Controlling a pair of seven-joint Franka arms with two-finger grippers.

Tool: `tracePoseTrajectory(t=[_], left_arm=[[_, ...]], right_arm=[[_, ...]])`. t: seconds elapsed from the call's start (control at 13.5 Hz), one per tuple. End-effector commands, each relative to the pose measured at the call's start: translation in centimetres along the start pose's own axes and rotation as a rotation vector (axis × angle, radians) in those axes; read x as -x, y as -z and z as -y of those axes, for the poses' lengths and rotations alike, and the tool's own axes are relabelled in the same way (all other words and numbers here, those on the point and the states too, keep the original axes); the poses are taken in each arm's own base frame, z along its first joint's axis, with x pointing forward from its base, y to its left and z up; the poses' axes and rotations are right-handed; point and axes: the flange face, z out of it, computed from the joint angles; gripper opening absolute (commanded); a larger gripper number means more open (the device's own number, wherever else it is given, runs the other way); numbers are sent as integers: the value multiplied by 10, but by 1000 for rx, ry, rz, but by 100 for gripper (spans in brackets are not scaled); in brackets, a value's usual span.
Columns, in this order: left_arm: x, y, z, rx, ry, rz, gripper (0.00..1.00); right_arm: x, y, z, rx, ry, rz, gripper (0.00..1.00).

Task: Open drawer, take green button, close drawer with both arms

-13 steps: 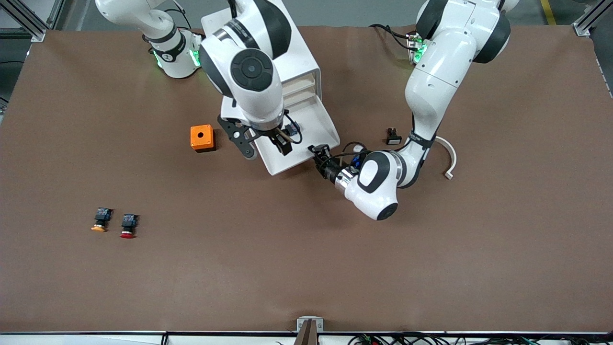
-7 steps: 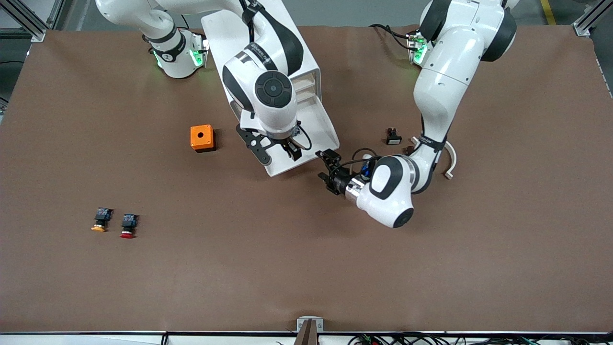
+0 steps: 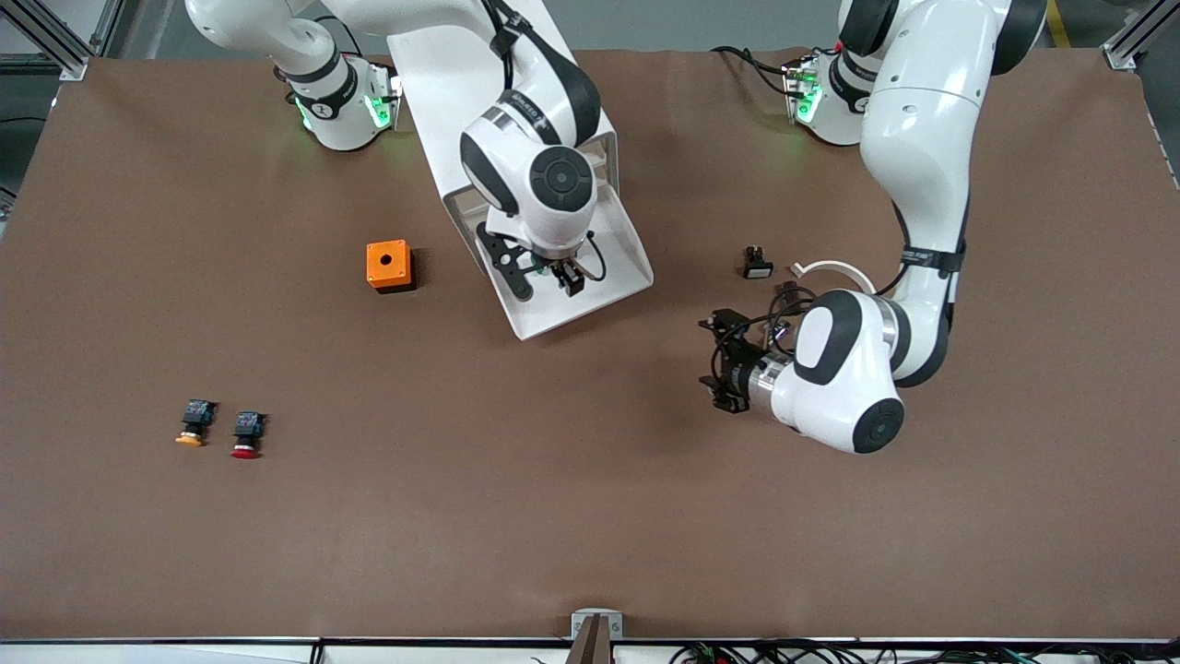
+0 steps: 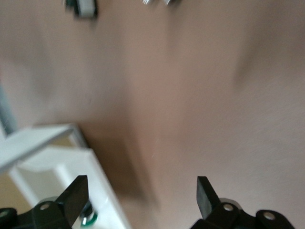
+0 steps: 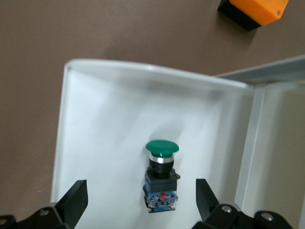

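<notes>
The drawer [image 3: 629,260] stands pulled out of the white cabinet [image 3: 452,83] toward the front camera. The button [image 5: 162,164], green cap on a black body, lies on its side on the drawer's white floor [image 5: 100,124]. My right gripper [image 5: 140,198] hangs open over it, a finger on either side of the body without touching. In the front view the right gripper [image 3: 553,274] covers the button. My left gripper [image 3: 722,366] is open and empty over bare table, off the drawer toward the left arm's end. The left wrist view shows the left gripper [image 4: 142,193] facing a drawer corner [image 4: 71,162].
An orange box [image 3: 388,265] sits beside the drawer toward the right arm's end. An orange-capped button [image 3: 192,424] and a red-capped one [image 3: 246,434] lie nearer the front camera. A small black part [image 3: 757,263] and a white curved piece [image 3: 834,268] lie by the left arm.
The left gripper opened, let go of the drawer's front and drew away toward the left arm's end. The right gripper came down over the open drawer.
</notes>
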Motion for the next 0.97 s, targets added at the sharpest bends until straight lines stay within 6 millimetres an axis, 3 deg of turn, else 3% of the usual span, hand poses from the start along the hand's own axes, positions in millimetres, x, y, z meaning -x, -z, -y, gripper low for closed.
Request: tracePoseTrajectory(t=[0.0,0.22,0.52,0.67,0.89], left_arm=[[-19,39,11,78,-104,-122,100],[-40,71,15,137,-206,-261,100],[-39,112,38,158,-501,-341,100],[-49,125,37,176,-540,-338,100],[-44,146,48,224,-607,-348,100]], right_arm=[[19,-25,2,24,1,-10,100],[20,-36,4,34,1,-14,100],[16,-45,4,52,-5,-18,100],[18,-53,5,62,-4,-22,100],[24,-61,7,56,3,-24,100]])
